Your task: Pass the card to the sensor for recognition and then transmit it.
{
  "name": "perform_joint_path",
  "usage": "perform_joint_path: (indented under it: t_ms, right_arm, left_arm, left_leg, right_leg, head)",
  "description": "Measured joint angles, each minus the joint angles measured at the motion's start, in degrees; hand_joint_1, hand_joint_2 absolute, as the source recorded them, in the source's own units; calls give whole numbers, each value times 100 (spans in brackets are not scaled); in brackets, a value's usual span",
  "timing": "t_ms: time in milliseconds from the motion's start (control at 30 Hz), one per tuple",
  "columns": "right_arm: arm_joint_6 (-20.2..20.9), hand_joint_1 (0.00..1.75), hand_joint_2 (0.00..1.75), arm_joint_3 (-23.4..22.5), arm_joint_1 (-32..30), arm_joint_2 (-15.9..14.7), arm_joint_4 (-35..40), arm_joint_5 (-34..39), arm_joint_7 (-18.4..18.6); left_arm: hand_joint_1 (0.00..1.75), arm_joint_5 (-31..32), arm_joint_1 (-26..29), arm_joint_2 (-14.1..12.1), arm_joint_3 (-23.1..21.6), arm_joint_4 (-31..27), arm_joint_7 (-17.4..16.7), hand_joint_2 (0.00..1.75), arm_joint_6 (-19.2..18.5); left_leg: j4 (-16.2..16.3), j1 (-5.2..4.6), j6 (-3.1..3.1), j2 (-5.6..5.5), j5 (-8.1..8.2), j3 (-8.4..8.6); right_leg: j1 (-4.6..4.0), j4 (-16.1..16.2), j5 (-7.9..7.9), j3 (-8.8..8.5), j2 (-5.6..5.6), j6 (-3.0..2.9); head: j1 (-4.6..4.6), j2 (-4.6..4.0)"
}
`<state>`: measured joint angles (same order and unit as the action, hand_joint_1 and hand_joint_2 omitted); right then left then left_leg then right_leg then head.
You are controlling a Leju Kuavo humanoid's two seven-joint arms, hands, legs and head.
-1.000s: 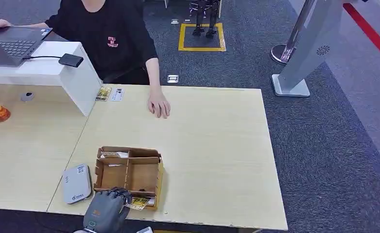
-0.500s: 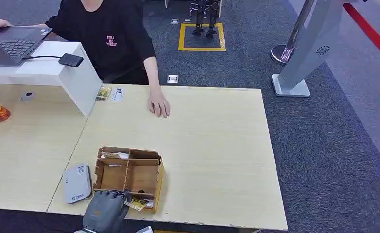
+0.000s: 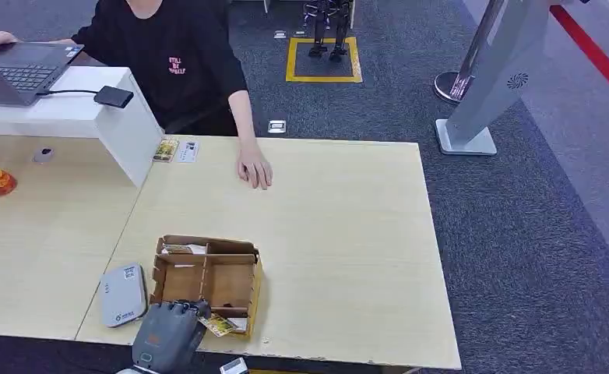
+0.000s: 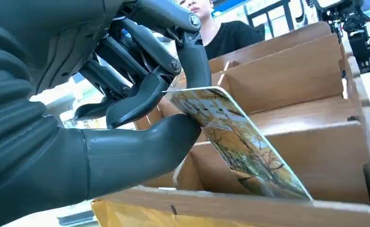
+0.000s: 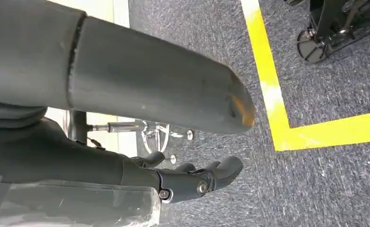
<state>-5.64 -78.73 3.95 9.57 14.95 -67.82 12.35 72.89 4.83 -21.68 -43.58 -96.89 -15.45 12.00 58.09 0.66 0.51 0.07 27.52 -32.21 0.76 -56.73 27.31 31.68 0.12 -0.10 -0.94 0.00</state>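
A yellow patterned card point(image 3: 220, 324) point(image 4: 235, 144) is pinched between the thumb and fingers of my left hand point(image 3: 167, 333) point(image 4: 126, 109), tilted over the near compartment of a wooden divided box point(image 3: 206, 282) point(image 4: 296, 75). A grey flat sensor device point(image 3: 123, 294) lies on the table just left of the box. My right hand point(image 5: 126, 113) hangs beside the table over carpet, its fingers apart and holding nothing.
A person in black sits across the table with a hand point(image 3: 255, 171) resting on it. Two cards point(image 3: 175, 150) lie by a white raised shelf point(image 3: 68, 109) bearing a laptop point(image 3: 17, 70). The light wooden table point(image 3: 340, 234) extends to the right.
My left hand has risen slightly, still holding the card over the box's near compartment.
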Motion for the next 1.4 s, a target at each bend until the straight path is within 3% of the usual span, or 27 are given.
perform_joint_path:
  t_ms: [100, 267, 500, 933, 1100, 1400]
  right_arm:
    - [173, 0, 0, 0, -30, 94, 66, -39, -149]
    - [522, 0, 0, -2, -138, 590, 793, -31, -43]
    - [22, 0, 0, -61, -92, 415, 534, 59, -24]
    - [-57, 0, 0, -90, -81, 330, 302, -42, -37]
    - [-55, 0, 0, -90, -80, 319, 278, -103, -37]
    - [-24, 0, 0, -26, -78, 256, 238, -225, -28]
  left_arm:
    - [175, 114, 103, 2, 42, -125, -116, 175, 302]
    - [175, 199, 248, -24, 155, -572, -226, 175, 865]
    - [175, -164, 193, -4, 527, -819, 232, 175, 1119]
    - [175, -88, 382, 144, 1396, -1274, 313, 175, 2100]
    - [175, -44, 427, 230, 1937, -1349, 275, 175, 2267]
    - [175, -389, 323, 310, 2895, -1349, 282, 175, 2144]
  left_leg:
    - [0, 2, 0, 2, 0, 1]
    - [-2, 3, 0, -2, 0, 0]
    - [1, 0, 0, 0, 0, -1]
    - [5, 3, 0, -1, 0, -3]
    - [5, 2, 0, -1, 0, -3]
    - [5, 2, -1, -1, -1, -2]
  right_leg:
    - [0, 0, 0, 1, 2, 0]
    - [0, 0, 2, 2, -2, -2]
    - [0, -1, 0, -1, -1, 1]
    - [-1, 0, -3, -1, -2, 5]
    - [-1, 0, -3, -1, -2, 5]
    - [-1, 0, -3, -1, -2, 5]
  head:
    - [2, 0]
    - [0, 0]
    - [-7, 0]
    - [-2, 0]
    - [-2, 0]
    - [-2, 0]
